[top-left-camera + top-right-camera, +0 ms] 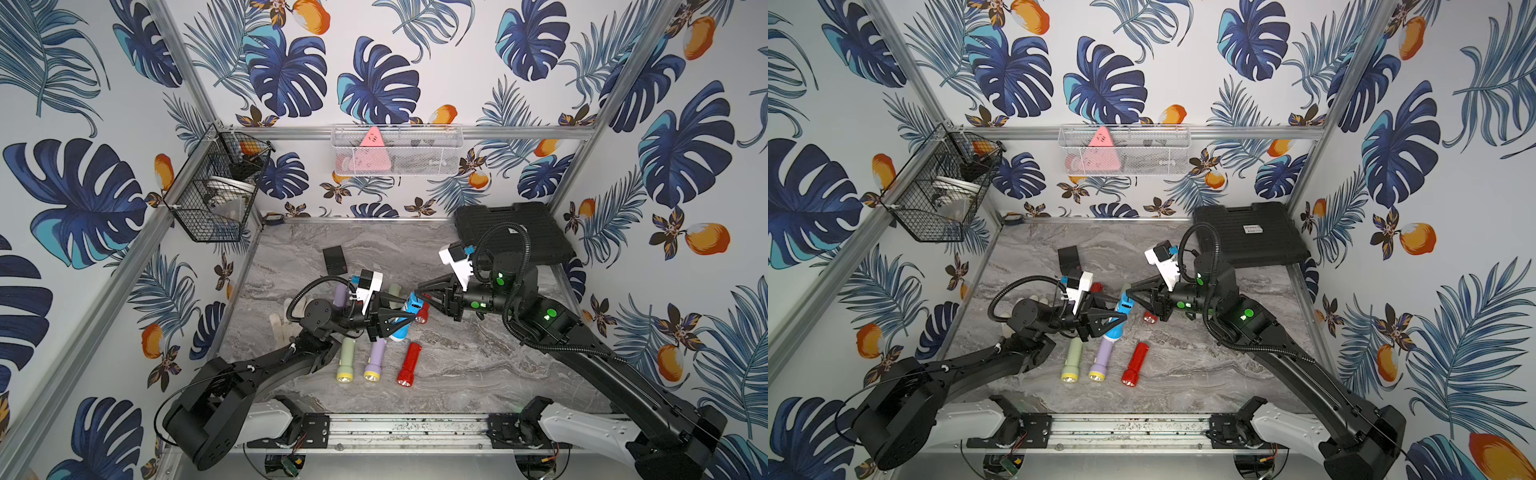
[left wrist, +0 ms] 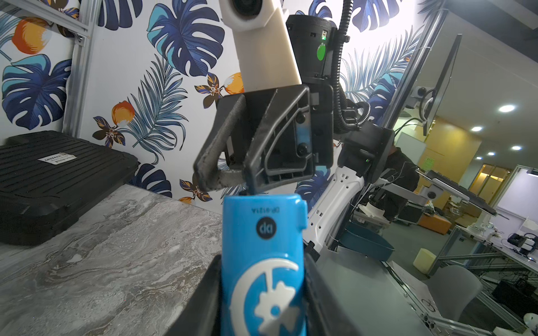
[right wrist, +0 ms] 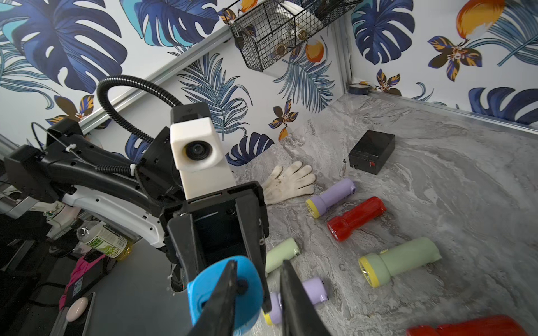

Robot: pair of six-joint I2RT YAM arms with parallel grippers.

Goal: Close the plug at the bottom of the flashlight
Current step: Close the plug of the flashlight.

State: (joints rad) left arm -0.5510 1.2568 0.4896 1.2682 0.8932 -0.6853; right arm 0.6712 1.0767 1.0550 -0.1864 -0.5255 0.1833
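Mid-frame in a top view, the left gripper [image 1: 405,321] clamps the blue flashlight [image 1: 411,309]; the right gripper [image 3: 257,270], jaws narrowly apart, sits at its tail end.

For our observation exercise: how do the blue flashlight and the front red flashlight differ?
The blue flashlight is clamped in the left gripper; the front red flashlight lies free on the table. The blue one bears a white emblem; the red one looks plain. The open right gripper is at the blue one's end, away from the red. Both are flashlights.
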